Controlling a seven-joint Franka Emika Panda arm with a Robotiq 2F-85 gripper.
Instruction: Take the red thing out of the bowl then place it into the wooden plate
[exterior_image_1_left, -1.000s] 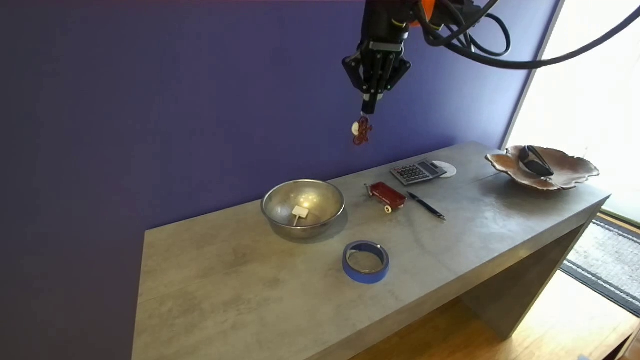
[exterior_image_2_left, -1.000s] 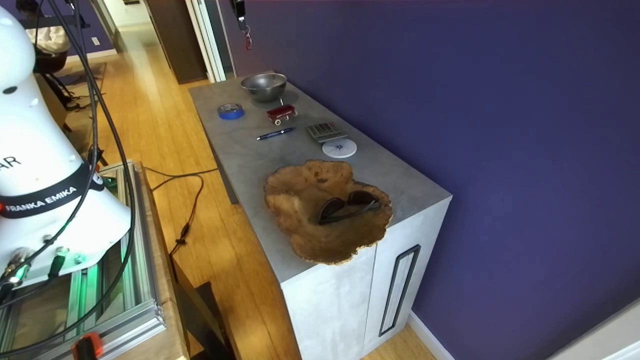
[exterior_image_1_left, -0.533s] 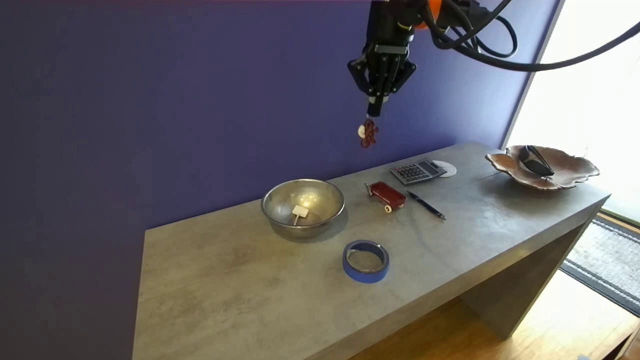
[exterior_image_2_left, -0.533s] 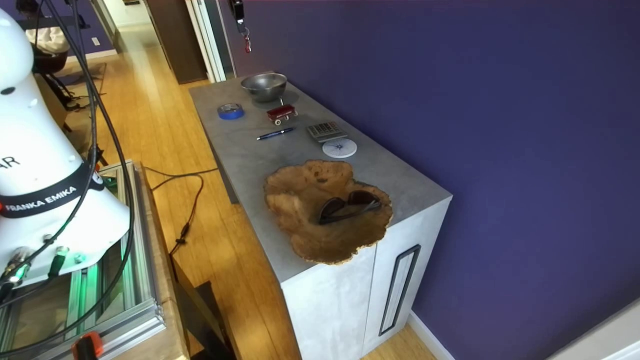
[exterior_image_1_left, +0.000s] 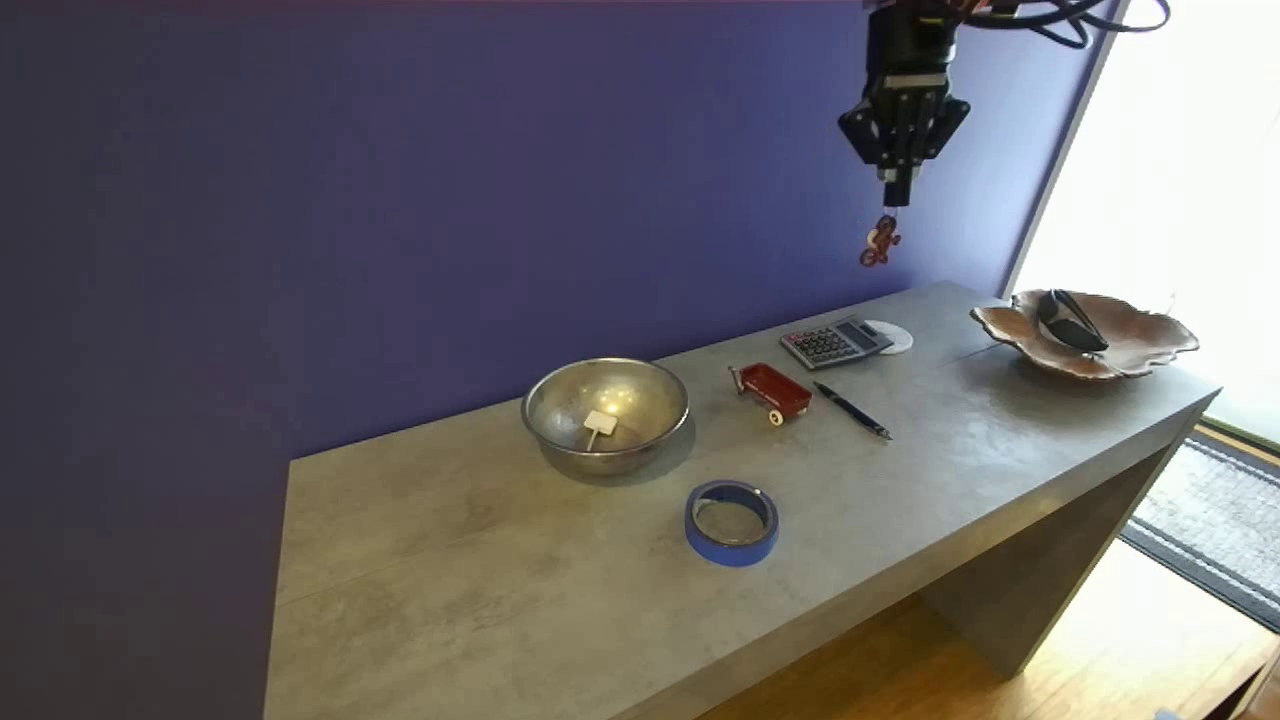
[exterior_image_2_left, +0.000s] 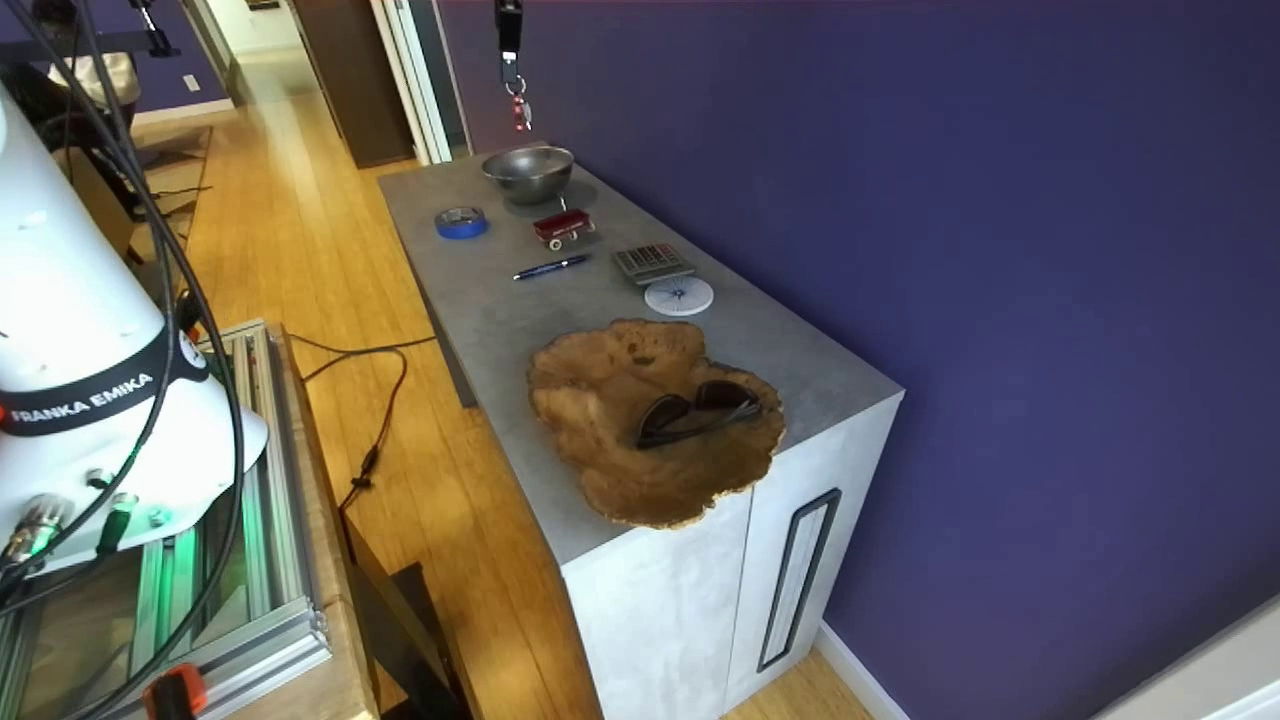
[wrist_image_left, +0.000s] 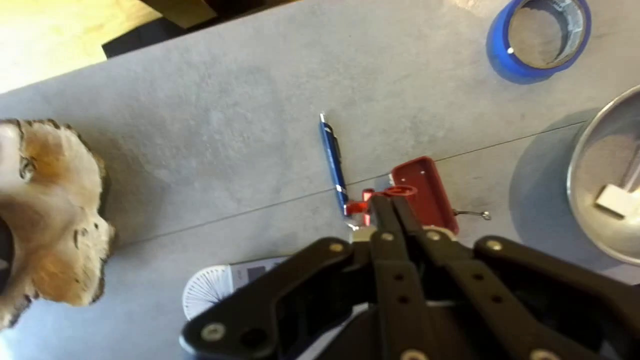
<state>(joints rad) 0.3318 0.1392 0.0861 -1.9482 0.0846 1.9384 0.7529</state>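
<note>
The small red thing (exterior_image_1_left: 880, 243) hangs below my gripper (exterior_image_1_left: 897, 200) in the air, above and behind the calculator in that exterior view. It has a pale part and hangs by a small ring. My gripper is shut on it; in the wrist view the fingertips (wrist_image_left: 391, 199) are together, with the red thing (wrist_image_left: 356, 207) showing beyond them. The silver bowl (exterior_image_1_left: 600, 464) stands at the wall and holds a white tag-like item (exterior_image_1_left: 600, 423). The wooden plate (exterior_image_2_left: 590, 400) holds dark sunglasses (exterior_image_2_left: 700, 415); it also shows in the wrist view (wrist_image_left: 80, 215), at the left.
A red toy wagon (exterior_image_1_left: 775, 390), a dark blue pen (exterior_image_1_left: 852, 411), a grey calculator (exterior_image_1_left: 835, 343) and a white round coaster (exterior_image_2_left: 680, 296) lie between bowl and plate. A blue tape ring (exterior_image_1_left: 731, 540) lies near the front edge. A purple wall (exterior_image_1_left: 450, 200) runs along the back.
The shut gripper has moved, with the red thing hanging from it, away from above the bowl and toward the wooden plate. The objects on the table have not moved.
</note>
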